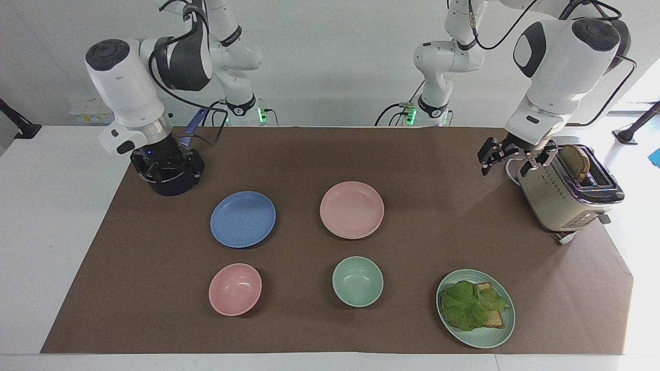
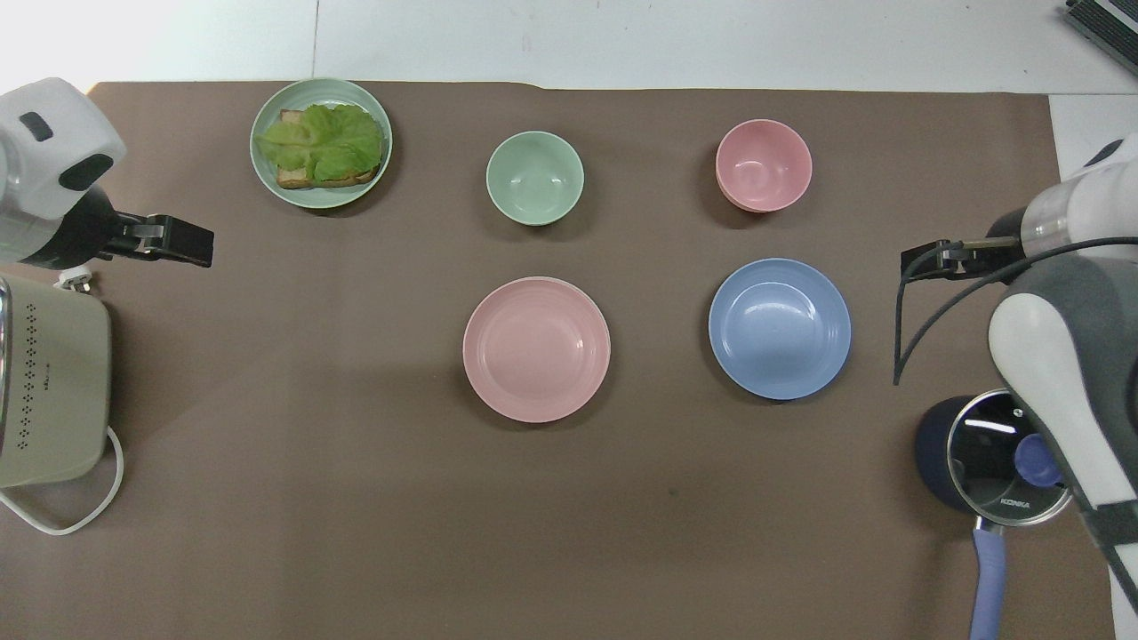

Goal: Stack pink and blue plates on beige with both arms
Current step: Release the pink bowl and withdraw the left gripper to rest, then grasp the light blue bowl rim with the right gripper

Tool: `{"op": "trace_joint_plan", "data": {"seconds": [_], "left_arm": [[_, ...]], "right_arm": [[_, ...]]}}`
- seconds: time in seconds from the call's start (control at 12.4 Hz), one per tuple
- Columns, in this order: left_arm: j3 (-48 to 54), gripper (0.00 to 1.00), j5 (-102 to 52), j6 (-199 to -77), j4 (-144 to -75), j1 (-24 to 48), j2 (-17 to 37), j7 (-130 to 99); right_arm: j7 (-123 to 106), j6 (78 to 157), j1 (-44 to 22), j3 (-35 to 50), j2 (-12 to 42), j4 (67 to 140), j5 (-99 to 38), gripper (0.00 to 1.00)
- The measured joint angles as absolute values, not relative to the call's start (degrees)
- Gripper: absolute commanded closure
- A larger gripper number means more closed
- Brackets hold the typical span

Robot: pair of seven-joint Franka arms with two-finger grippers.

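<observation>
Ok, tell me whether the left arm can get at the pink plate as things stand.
Probably yes: the left claw hangs open beside the toaster, and only bare brown mat lies between it and the pink plate.

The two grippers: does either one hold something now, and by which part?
Nothing is held. The left gripper hangs empty beside the toaster; the right gripper is well above the mat near the blue plate, gripping nothing.

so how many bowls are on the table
2: a pink bowl toward the right arm's end and a green bowl beside it, both farther from the robots than the plates. None looks hidden.
</observation>
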State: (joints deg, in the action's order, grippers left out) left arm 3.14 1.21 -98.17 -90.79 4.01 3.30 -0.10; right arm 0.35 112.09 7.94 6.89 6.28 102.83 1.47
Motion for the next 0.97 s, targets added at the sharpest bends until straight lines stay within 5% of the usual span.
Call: {"op": "trace_joint_plan", "data": {"seconds": [0.4,0.8,0.97], "left_arm": [[1.6,0.00,1.3,-96.8,-90.0,3.9,1.1,0.1],[1.7,0.00,1.3,-96.7,-90.0,3.9,1.2,0.1],[1.7,0.00,1.3,-96.7,-90.1,3.8,1.2,0.1]], "right_arm": [[0.4,126.6,7.9,6.9,13.5,111.0,1.5,0.00],[-2.2,131.8,7.8,7.1,15.8,116.9,1.5,0.40],[-2.9,131.8,7.8,7.1,15.8,117.9,1.5,0.66]]}}
